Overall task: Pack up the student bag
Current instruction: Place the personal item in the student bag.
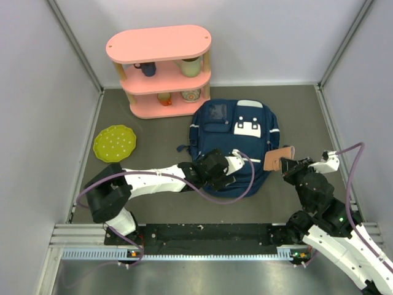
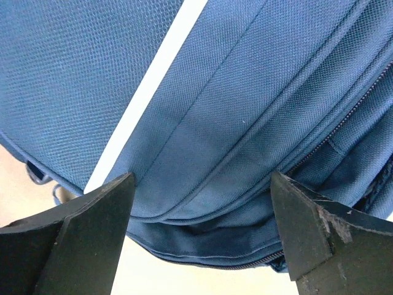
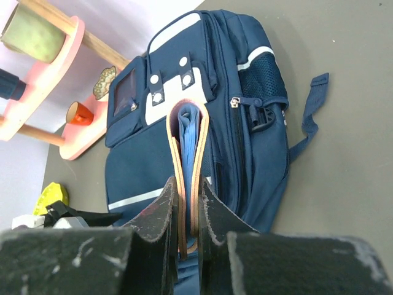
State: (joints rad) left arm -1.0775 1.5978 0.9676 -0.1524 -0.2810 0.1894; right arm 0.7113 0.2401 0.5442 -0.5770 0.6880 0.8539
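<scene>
The student bag (image 1: pixel 241 130) is a navy backpack lying flat in the middle of the mat, front side up, with white patches. My left gripper (image 1: pixel 223 174) is at its near edge. In the left wrist view it is open (image 2: pixel 202 181), its jaws wide apart on either side of the bag's (image 2: pixel 215 92) zipped lower seam. My right gripper (image 1: pixel 287 166) hovers at the bag's right side, shut on a brown leather folder (image 1: pixel 277 158) with blue pages. In the right wrist view the folder (image 3: pixel 173 141) stands on edge between the fingers (image 3: pixel 161 209), with the bag (image 3: pixel 138 169) behind it.
A pink three-tier shelf (image 1: pixel 159 46) with several cups stands behind the bag; it also shows in the right wrist view (image 3: pixel 67 43). A yellow-green plate (image 1: pixel 115 143) lies at the left. Grey walls close in both sides.
</scene>
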